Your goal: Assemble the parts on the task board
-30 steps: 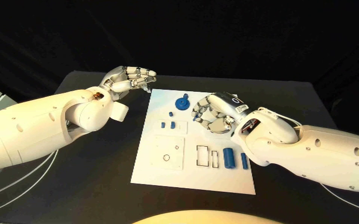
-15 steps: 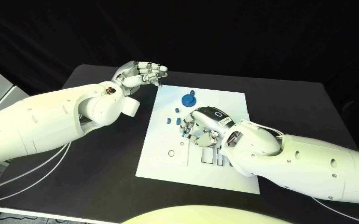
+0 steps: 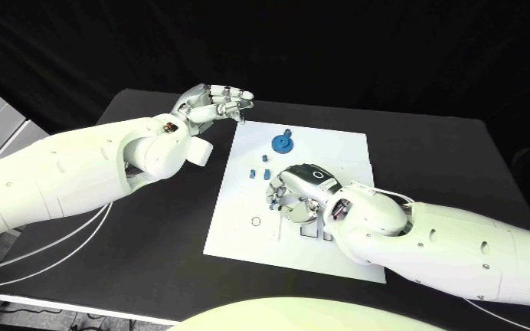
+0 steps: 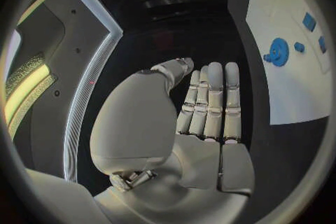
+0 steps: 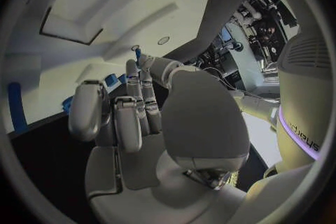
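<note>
Since the earlier frame right hand has slid nearer over the task board, fingers curled, hovering in front of and to the right of small blue parts; cannot tell whether it pinches anything. Beyond it sits the blue gear, presumably a later piece. Farthest, left hand waits off the board above the tabletop, fingers straight, together, holding nothing.

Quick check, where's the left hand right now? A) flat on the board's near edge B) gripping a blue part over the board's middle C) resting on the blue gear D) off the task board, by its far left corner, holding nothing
D: the left hand sits beyond the far left corner of the task board, fingers together and nothing in them, apart from the blue gear.
</note>
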Controlling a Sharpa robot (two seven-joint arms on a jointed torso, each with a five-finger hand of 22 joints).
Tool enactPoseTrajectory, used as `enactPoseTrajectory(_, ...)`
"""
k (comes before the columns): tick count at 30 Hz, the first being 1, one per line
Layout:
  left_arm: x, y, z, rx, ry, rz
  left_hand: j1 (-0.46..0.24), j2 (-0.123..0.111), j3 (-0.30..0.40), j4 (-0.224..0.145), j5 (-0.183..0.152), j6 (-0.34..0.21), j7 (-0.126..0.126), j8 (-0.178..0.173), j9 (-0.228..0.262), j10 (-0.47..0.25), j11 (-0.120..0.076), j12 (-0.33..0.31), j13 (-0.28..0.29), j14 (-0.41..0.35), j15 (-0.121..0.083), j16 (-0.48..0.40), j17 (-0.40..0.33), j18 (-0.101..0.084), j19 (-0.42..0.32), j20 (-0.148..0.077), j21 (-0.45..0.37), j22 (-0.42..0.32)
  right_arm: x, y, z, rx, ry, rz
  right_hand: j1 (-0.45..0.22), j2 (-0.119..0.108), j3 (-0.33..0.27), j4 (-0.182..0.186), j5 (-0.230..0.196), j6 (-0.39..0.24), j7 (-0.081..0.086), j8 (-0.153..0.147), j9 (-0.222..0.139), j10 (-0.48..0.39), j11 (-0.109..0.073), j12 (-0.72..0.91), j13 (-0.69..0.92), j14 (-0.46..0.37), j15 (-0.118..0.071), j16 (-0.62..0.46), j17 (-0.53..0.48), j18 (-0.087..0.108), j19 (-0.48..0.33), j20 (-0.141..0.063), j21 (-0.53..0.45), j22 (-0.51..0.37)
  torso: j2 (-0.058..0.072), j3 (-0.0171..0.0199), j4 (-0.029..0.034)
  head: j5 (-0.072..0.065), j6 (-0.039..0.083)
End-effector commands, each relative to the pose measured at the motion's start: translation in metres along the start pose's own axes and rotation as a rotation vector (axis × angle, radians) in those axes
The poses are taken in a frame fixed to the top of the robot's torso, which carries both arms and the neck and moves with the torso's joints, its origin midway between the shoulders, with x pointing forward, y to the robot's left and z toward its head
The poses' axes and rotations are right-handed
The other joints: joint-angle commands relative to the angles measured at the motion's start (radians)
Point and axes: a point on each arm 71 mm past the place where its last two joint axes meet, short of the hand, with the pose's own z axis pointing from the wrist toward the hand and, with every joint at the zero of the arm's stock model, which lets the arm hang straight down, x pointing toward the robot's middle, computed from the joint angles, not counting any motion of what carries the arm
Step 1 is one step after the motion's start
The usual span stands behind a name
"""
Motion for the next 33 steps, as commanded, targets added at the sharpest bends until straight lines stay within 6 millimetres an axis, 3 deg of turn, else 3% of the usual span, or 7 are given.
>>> enactPoseTrajectory(1,0.0018,-0.0012,0.0007,0.013,0.002,-0.013,0.007,0.001,-0.002,-0.004,0.002,0.003,0.003,0.003,-0.001,0.004,0.000,0.005,0.000,-0.002,-0.006,-0.004,-0.002,0.004,0.007,-0.001,-0.005,0.001,0.0029,-0.0003,0.0004,0.008,0.022,-0.034,-0.003,0.011,0.000,-0.006,0.004,0.003,0.005,0.007,0.001,0.040,-0.031,0.005,0.002,0.073,-0.006,0.002,0.086,-0.012,0.000,-0.005,0.000,0.114,0.000,-0.0002,-0.0003,0.003,-0.003)
enactPoseTrajectory(18,0.0009,-0.0007,0.0007,0.008,0.003,-0.015,0.007,0.001,-0.002,-0.004,0.002,0.003,0.003,0.003,-0.001,0.004,0.000,0.005,0.000,-0.002,-0.006,-0.004,-0.002,0.004,0.007,-0.001,-0.005,0.001,0.0045,-0.0005,0.0027,0.019,0.012,-0.051,-0.003,0.011,0.000,-0.006,0.004,0.003,0.005,0.007,0.001,0.040,-0.031,0.005,0.002,0.073,-0.006,0.002,0.086,-0.012,0.000,-0.005,0.000,0.114,0.000,-0.0003,-0.0001,0.001,0.001)
enactPoseTrajectory(33,0.0000,-0.0006,0.0001,0.004,0.002,-0.015,0.007,0.001,-0.002,-0.004,0.002,0.003,0.003,0.003,-0.001,0.004,0.000,0.005,0.000,-0.002,-0.006,-0.004,-0.002,0.004,0.007,-0.001,-0.005,0.001,0.0113,0.0028,0.0039,0.005,0.069,-0.061,-0.007,0.010,-0.001,-0.008,0.004,0.003,0.006,0.007,0.003,0.040,-0.030,0.004,0.002,0.073,-0.005,0.003,0.086,-0.013,0.001,-0.005,0.002,0.116,0.001,-0.0005,-0.0004,0.004,-0.003)
